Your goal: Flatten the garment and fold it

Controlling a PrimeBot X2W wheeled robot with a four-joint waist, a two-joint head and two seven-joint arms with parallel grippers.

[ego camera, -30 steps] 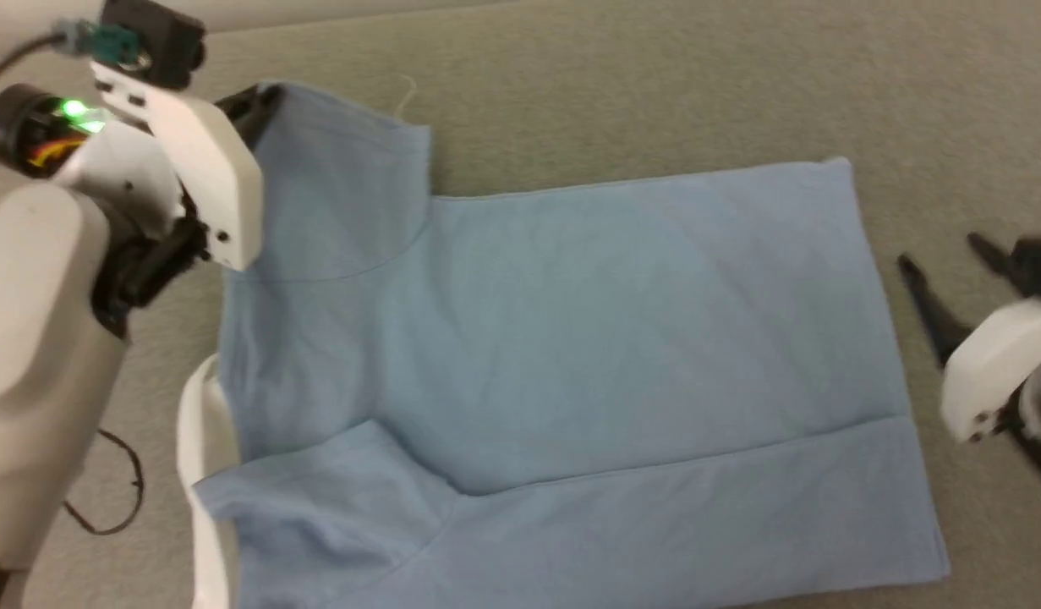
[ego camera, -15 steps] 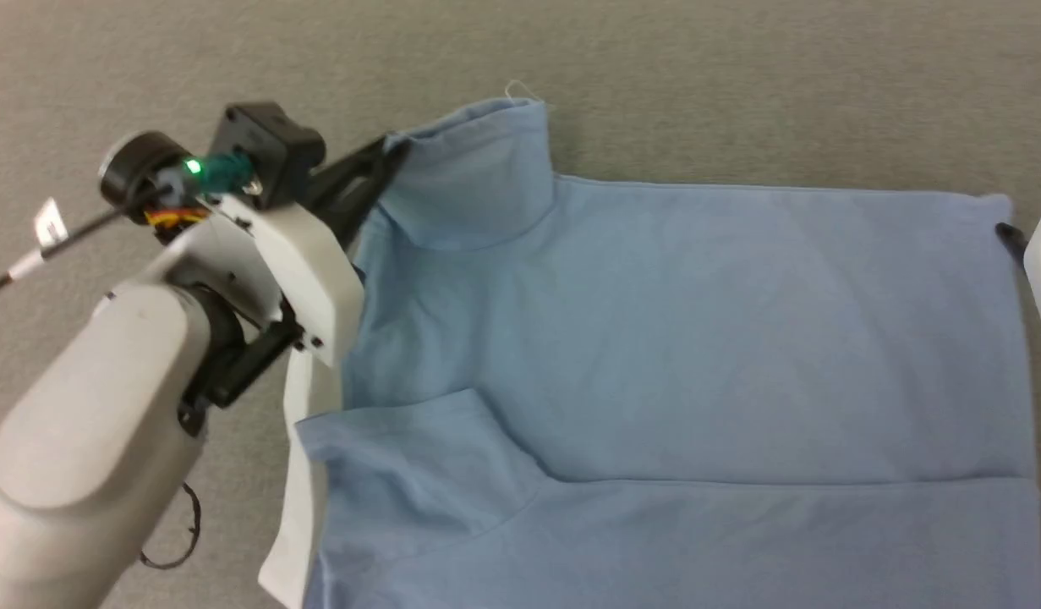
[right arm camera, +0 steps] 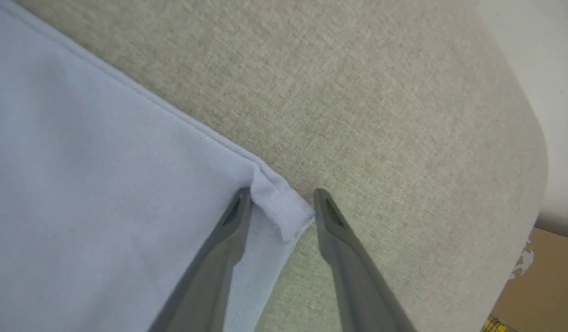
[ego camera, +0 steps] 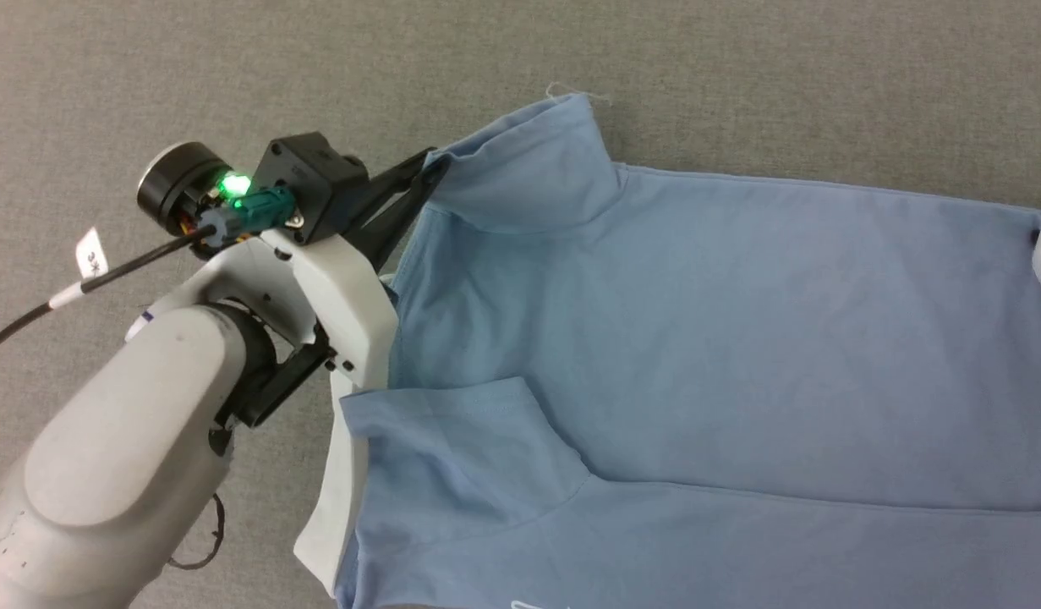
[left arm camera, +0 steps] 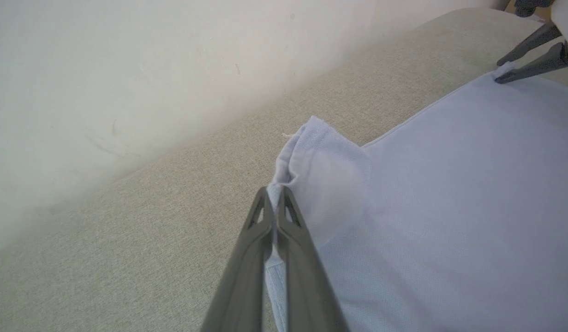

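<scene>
The garment (ego camera: 698,338) lies spread on a grey-beige padded surface, plain blue back up, with one near strip and sleeve folded over. Its white collar (ego camera: 334,507) pokes out at the lower left. My left gripper (ego camera: 427,165) is shut on the far sleeve's edge, and the left wrist view shows the pinched sleeve cloth (left arm camera: 320,166) rising from my left gripper (left arm camera: 275,189). My right gripper (right arm camera: 281,193) stands open astride the far hem corner (right arm camera: 284,212), one finger resting on the cloth. It also appears at that corner in the left wrist view as the right gripper (left arm camera: 500,74).
A thin black cable loop (ego camera: 199,541) lies on the surface beside my left arm. A pale wall (left arm camera: 127,69) runs behind the surface. The surface's rounded edge (right arm camera: 537,138) falls off near the hem corner, with a cardboard box (right arm camera: 556,276) below.
The head camera has swung, shifting the whole picture right and turning it. My right gripper, earlier clear of the cloth, now stands at the hem corner. The left gripper keeps hold of the sleeve.
</scene>
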